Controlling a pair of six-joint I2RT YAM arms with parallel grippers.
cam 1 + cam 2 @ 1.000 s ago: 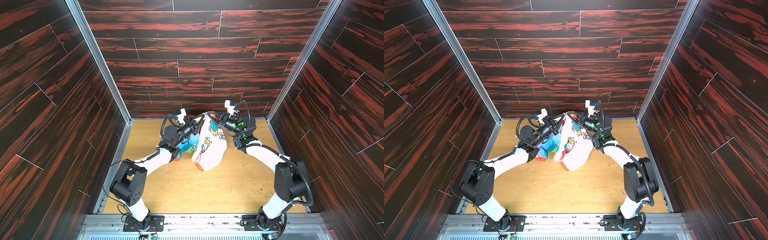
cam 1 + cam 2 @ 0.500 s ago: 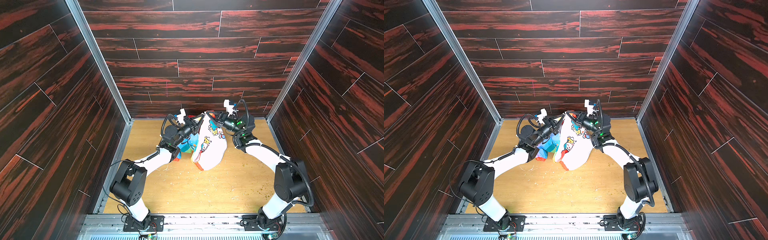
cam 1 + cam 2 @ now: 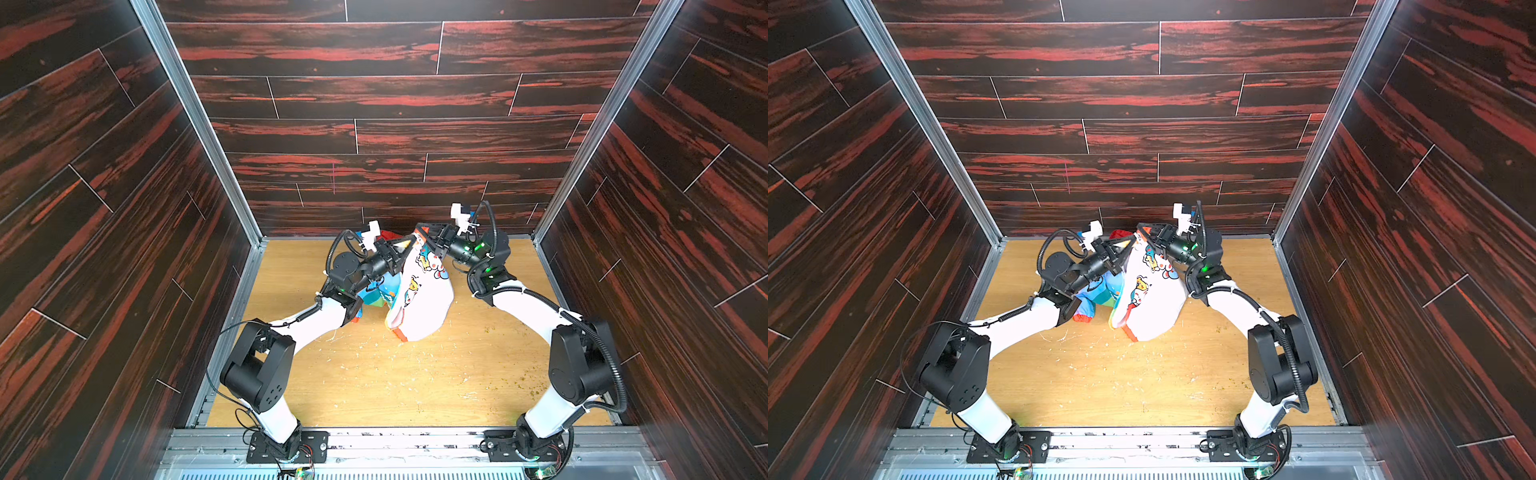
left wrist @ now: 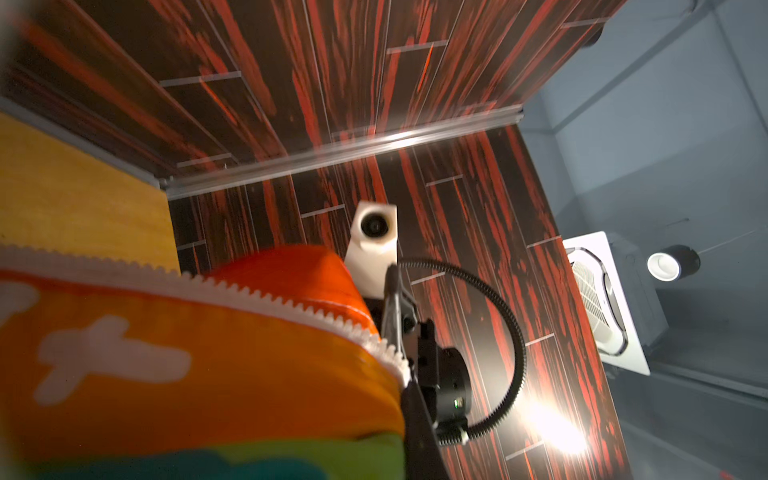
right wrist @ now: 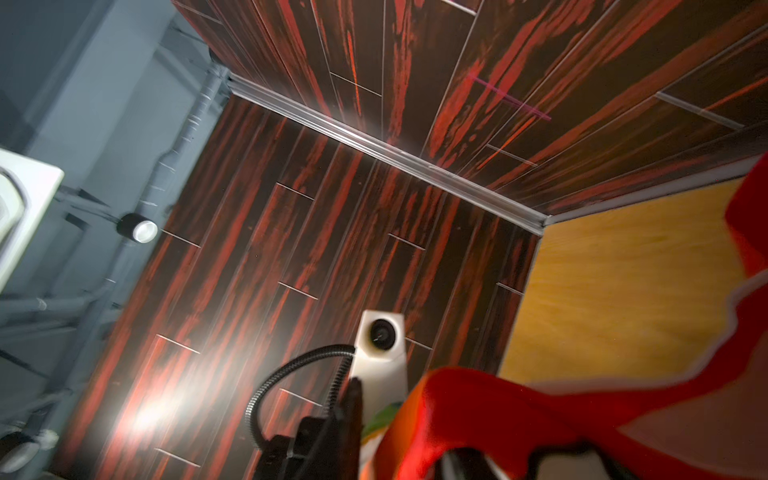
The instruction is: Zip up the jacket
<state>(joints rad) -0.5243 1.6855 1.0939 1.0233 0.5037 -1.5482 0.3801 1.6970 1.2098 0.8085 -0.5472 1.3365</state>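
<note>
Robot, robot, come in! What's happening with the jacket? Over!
Left pincer shut on the jacket, holding it up by its top. Right pincer at the top edge, grip unclear. Zipper not yet closed. Nothing in the way.

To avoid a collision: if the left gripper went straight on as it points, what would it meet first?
Probably the jacket that the left gripper grips, then the right gripper just beyond; depth is unclear.

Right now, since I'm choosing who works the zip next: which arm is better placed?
Probably the right. The left gripper is shut on the jacket, holding it up; the right gripper sits by the zipper teeth at its top edge, grip unclear.
</note>
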